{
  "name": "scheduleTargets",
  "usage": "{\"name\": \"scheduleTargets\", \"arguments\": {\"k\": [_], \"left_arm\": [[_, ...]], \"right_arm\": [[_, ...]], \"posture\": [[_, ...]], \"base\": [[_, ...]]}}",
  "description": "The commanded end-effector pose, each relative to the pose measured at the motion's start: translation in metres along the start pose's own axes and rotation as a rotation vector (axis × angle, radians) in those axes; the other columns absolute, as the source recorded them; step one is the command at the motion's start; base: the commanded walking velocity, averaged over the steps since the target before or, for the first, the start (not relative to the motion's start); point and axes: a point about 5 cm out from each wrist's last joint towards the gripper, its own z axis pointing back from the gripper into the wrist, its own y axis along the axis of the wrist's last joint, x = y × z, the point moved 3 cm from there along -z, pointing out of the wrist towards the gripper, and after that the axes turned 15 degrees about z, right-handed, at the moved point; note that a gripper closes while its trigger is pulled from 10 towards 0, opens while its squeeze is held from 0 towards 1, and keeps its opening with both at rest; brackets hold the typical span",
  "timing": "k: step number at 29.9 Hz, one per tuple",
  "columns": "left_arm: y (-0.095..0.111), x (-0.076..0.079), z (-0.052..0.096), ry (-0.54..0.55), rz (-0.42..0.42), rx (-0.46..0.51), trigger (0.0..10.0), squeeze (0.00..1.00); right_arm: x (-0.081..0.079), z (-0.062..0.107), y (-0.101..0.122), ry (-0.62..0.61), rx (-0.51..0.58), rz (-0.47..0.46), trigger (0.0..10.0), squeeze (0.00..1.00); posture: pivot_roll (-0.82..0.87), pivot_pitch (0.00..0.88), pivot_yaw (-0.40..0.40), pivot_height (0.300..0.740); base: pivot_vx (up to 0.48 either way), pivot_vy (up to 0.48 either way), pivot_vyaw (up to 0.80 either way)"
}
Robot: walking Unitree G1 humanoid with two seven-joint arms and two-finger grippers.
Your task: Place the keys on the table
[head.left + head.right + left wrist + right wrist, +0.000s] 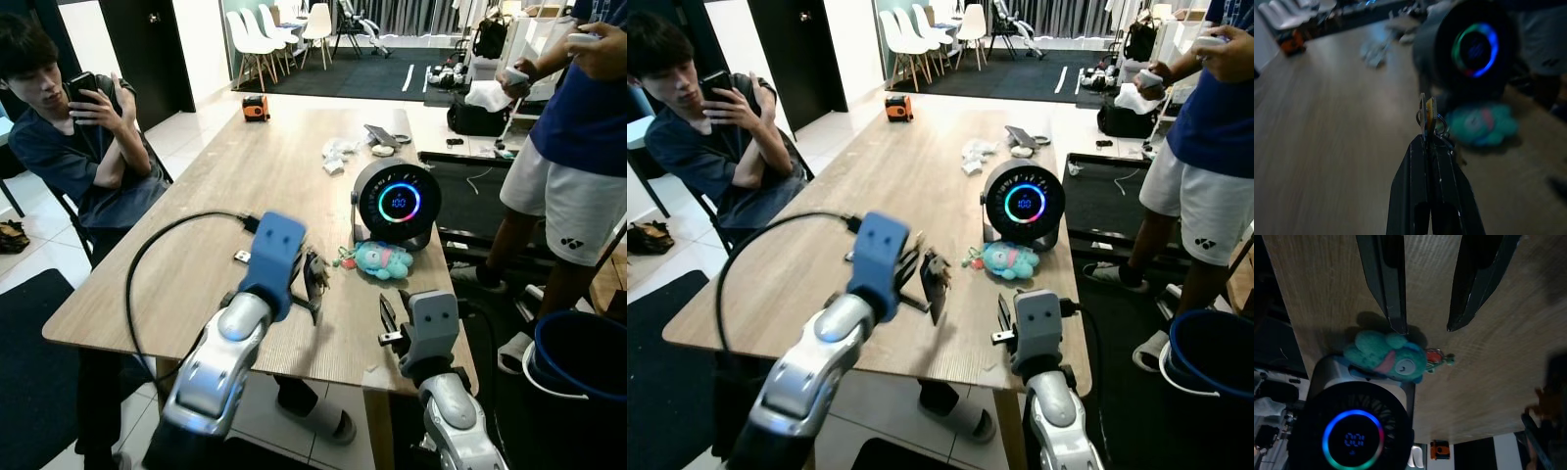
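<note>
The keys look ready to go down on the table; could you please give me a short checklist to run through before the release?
1. Grip: left gripper shut on the keys: ok.
2. Keys over the table, not past its edge: ok.
3. Bare wood beneath the keys, clear of the teal plush toy and round fan: ok.
4. Black cable away from the drop spot: ok.
5. Right gripper open, apart from the keys: ok.
6. Height of keys above the wood: cannot tell.

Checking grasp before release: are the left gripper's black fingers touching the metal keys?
Touching. The left wrist view shows the left gripper shut on the metal keys, which jut from its fingertips.
</note>
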Motion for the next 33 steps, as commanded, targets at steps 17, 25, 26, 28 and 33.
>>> {"name": "scheduleTargets", "arguments": {"k": [17,25,26,28,33], "left_arm": [[-0.029,-0.029,-0.03,0.154,-0.281,-0.137,10.0,0.0],[-0.035,-0.081,-0.014,0.235,-0.291,-0.223,10.0,0.0],[-0.041,-0.095,-0.008,0.265,-0.286,-0.259,10.0,0.0],[-0.05,-0.111,-0.002,0.299,-0.281,-0.302,10.0,0.0],[-0.066,-0.111,0.004,0.279,-0.278,-0.363,10.0,0.64]], "right_arm": [[0.006,0.019,-0.007,-0.061,-0.048,0.0,10.0,0.0],[0.008,0.023,-0.009,-0.074,-0.061,0.001,10.0,0.0],[0.008,0.023,-0.009,-0.073,-0.064,0.0,10.0,0.0],[0.006,0.022,-0.008,-0.066,-0.064,-0.001,10.0,0.0],[0.004,0.018,-0.005,-0.052,-0.056,-0.003,10.0,0.0]], "posture": [[0.01,0.238,0.154,0.74],[0.02,0.245,0.157,0.74],[0.02,0.245,0.157,0.74],[0.03,0.245,0.149,0.74],[0.03,0.243,0.139,0.74]], "base": [[0.0,0.0,0.0],[0.0,0.0,0.0],[0.0,0.0,0.0],[0.0,0.0,0.0],[0.0,0.0,0.0]]}}
